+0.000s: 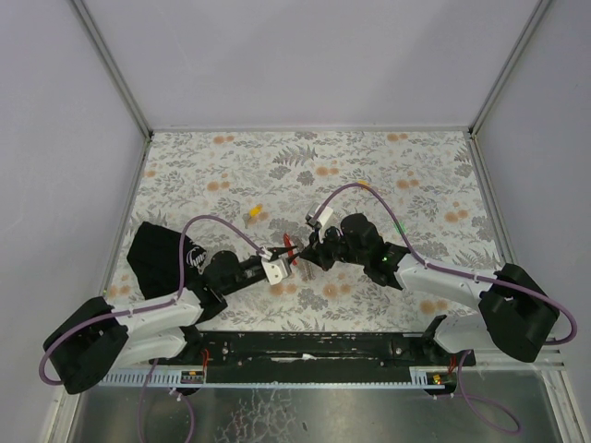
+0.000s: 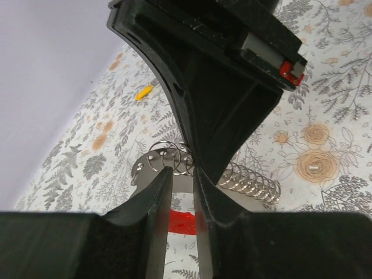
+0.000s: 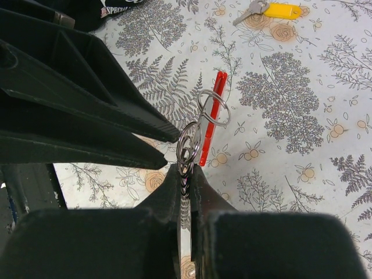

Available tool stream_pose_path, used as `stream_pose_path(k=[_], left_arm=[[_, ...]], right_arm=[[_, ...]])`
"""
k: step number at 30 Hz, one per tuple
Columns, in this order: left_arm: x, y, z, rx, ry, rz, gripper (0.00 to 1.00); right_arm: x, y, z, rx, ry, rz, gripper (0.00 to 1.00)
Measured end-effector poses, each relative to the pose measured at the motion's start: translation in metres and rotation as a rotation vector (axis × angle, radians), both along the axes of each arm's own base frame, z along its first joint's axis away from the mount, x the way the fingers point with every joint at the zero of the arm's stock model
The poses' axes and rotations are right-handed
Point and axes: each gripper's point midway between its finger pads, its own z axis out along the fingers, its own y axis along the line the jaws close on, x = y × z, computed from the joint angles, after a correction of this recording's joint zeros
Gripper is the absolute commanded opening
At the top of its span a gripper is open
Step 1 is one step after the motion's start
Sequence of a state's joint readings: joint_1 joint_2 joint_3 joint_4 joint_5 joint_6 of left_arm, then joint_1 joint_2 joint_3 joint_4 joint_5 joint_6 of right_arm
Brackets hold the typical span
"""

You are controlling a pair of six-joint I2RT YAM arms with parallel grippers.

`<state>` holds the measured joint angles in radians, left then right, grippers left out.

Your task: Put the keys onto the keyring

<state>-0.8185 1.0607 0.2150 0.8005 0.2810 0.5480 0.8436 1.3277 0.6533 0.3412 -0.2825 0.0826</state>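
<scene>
Above the floral-patterned desk, the right tool pinches the red-looped, grey fan-shaped metal keyring edge-on. The left tool points at its plate, open and just short of it. It should close squarely, leaving the rings free. The yellow-headed silver key lies apart.

Floral-patterned table cover, black printed pouch at its left edge, plain grey walls.

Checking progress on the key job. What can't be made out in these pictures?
Left wrist: right end effector blocks much of the keyring; unclear how near left end effector is to it.
Top external: both mostly hide the keyring.
Black-headed key: in no view.
</scene>
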Motion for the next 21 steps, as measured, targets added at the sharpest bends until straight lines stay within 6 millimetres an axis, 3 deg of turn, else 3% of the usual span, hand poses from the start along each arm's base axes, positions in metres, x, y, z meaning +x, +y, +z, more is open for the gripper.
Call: stream_pose_path(k=[14,21], left_arm=[[0.0075,-0.0034,0.0084,0.012,-0.069,0.033,0.28],[0.0091,-0.0061,0.0073,0.033,-0.086,0.044,0.27]], right_arm=[[-0.0031,0.0015,0.0004,0.007,0.01,0.015,0.0],[-0.003,0.0001,-0.0013,0.001,0.017,0.01,0.0]])
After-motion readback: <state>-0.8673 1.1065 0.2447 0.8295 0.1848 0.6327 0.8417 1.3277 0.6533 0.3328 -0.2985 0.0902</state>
